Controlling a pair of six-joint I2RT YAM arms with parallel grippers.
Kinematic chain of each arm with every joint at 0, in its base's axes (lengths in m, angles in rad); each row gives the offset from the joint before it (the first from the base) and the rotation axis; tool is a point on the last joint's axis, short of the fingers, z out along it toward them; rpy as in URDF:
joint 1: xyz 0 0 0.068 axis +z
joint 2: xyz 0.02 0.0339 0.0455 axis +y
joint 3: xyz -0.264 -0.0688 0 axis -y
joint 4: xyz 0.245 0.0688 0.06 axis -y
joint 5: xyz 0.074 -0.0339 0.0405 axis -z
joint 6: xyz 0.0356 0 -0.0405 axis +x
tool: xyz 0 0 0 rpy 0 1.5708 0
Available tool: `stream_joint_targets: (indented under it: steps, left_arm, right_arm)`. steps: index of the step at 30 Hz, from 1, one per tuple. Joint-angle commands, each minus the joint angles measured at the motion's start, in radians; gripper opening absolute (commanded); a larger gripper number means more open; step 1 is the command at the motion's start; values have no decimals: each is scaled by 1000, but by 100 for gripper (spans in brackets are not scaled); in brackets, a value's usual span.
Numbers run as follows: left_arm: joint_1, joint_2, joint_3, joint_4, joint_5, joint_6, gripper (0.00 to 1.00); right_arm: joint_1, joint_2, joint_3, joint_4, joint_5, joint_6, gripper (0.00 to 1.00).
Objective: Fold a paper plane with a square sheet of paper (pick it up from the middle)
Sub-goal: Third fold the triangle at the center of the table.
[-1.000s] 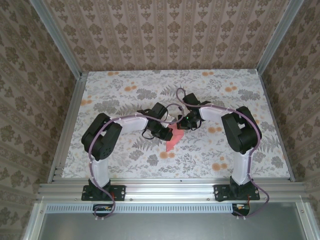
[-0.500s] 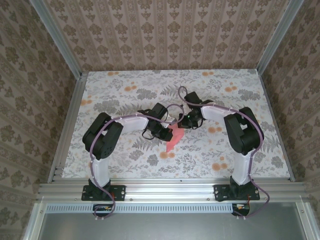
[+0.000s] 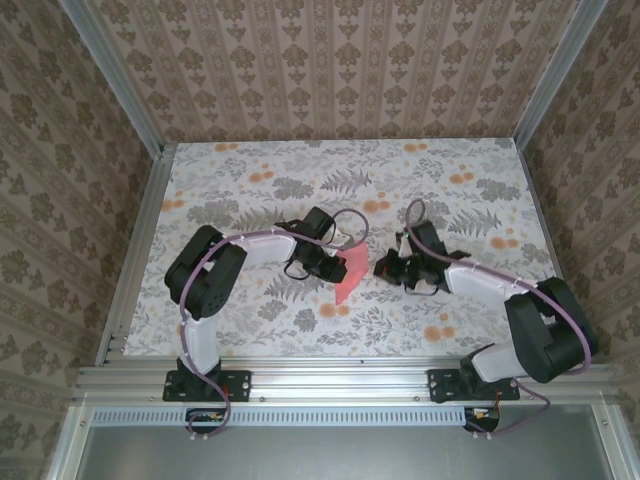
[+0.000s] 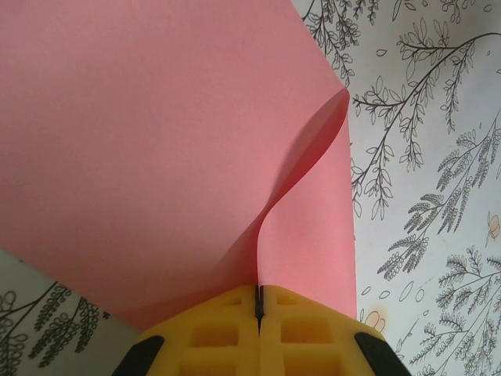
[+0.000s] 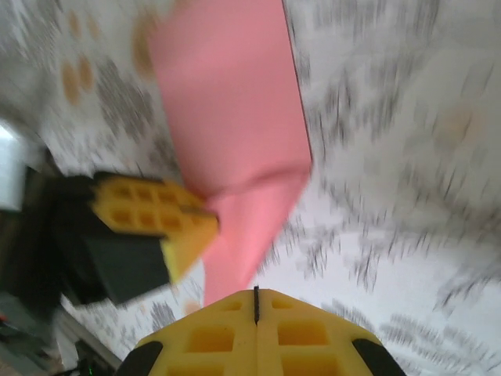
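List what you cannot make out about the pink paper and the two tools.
Top external view: the pink paper is too small to show its creases, and the left tool covers one edge.
Left wrist view: the frame's top and left edges cut the paper off, so its outline is incomplete.
Right wrist view: motion blur; whether the shut right tool pinches the paper's tip is unclear.

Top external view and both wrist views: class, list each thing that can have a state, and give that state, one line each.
salmon-pink paper: bent into a loose fold, not flat, clamped at one edge.
left gripper: shut on the paper.
right gripper: shut, nothing seen between its pads; this view is blurred.
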Motion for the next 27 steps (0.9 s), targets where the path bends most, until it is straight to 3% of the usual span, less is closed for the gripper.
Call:
stream_joint_targets:
  steps: [1, 7, 11, 27]
  left_arm:
    - [-1, 23, -36, -35, -29, 9, 0]
    - [-1, 26, -36, -36, -31, 13, 0]
    - [-1, 27, -34, -36, -31, 14, 0]
    - [0, 28, -31, -37, -27, 13, 0]
  right_arm:
    - [103, -29, -54, 212, -9, 181, 1]
    - [225, 110, -98, 402, 16, 291, 0]
    - [264, 171, -68, 421, 11, 299, 0]
    - [281, 217, -23, 376, 26, 273, 0]
